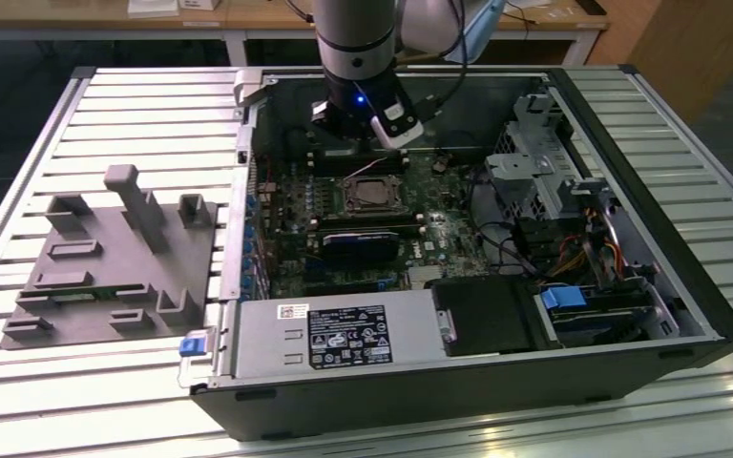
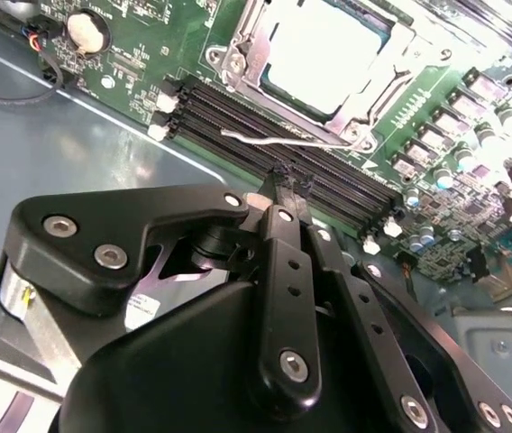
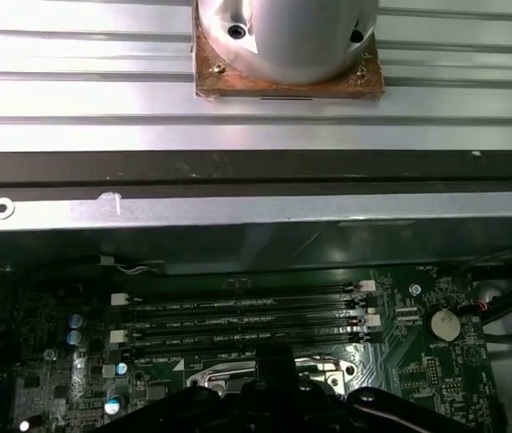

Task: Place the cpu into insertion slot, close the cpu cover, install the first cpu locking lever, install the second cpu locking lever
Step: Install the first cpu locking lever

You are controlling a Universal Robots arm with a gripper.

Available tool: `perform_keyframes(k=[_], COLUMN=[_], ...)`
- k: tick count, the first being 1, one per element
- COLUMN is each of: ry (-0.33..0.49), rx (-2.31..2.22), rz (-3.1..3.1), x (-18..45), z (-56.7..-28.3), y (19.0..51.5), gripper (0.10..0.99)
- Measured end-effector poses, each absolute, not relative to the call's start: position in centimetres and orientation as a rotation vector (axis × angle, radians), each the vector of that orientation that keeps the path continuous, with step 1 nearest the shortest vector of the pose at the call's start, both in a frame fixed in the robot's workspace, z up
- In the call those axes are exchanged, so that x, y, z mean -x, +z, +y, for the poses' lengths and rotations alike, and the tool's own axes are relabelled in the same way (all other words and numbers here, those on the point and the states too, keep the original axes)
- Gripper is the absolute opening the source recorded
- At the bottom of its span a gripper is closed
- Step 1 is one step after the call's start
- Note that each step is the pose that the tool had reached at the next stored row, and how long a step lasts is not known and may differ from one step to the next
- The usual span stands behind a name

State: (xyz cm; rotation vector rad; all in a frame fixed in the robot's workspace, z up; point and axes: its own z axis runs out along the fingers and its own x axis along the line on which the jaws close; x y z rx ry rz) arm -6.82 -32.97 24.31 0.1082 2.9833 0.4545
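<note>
The gripper, jaws pressed together, is hovering just beside the thin locking lever lying lengthwise along the edge of the cpu cover by the memory slots.

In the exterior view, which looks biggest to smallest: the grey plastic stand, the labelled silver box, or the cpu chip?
1. grey plastic stand
2. labelled silver box, somewhat smaller
3. cpu, clearly the smallest
</note>
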Motion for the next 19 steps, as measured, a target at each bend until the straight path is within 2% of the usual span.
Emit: perform_keyframes(k=[19], ry=[0.457], rx=[-0.1], rz=[2.92], x=[6.83], z=[-33.16], y=[23.57], gripper=[0.102])
